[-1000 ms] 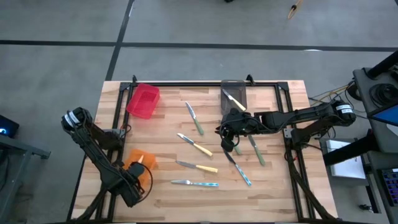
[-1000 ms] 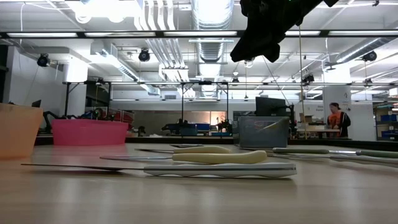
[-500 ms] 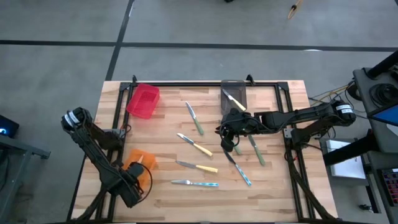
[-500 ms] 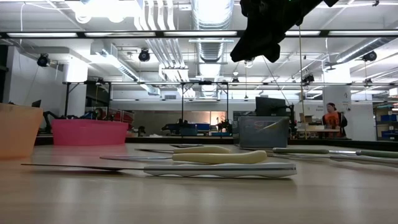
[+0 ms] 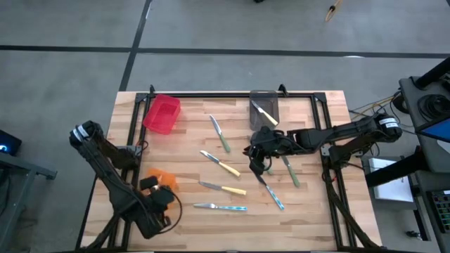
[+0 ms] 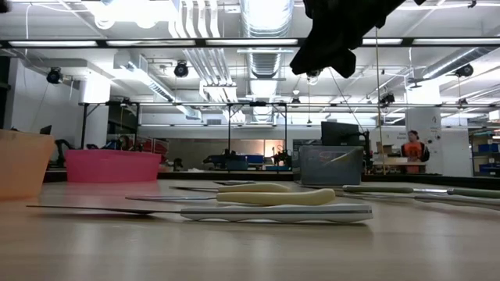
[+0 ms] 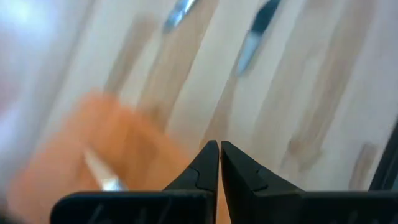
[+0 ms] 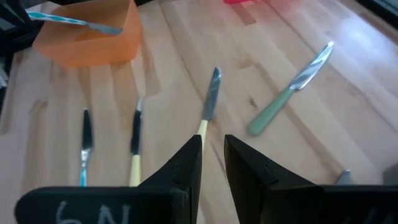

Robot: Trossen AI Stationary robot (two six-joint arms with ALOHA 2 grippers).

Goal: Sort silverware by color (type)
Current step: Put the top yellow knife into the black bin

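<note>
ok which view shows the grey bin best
The high view: the grey bin sits at the table's far edge with a yellow-handled knife inside. The low view shows only its front wall. The left wrist view misses it; the right wrist view shows no clear sign of it.

My fingers (image 8: 252, 171) slightly apart, empty, above wood table (image 8: 348, 106): four knives, blue-handled knife (image 8: 68, 22) in orange bin (image 8: 93, 46).

Orange bin (image 5: 160, 180), red bin (image 5: 162, 114)
</note>
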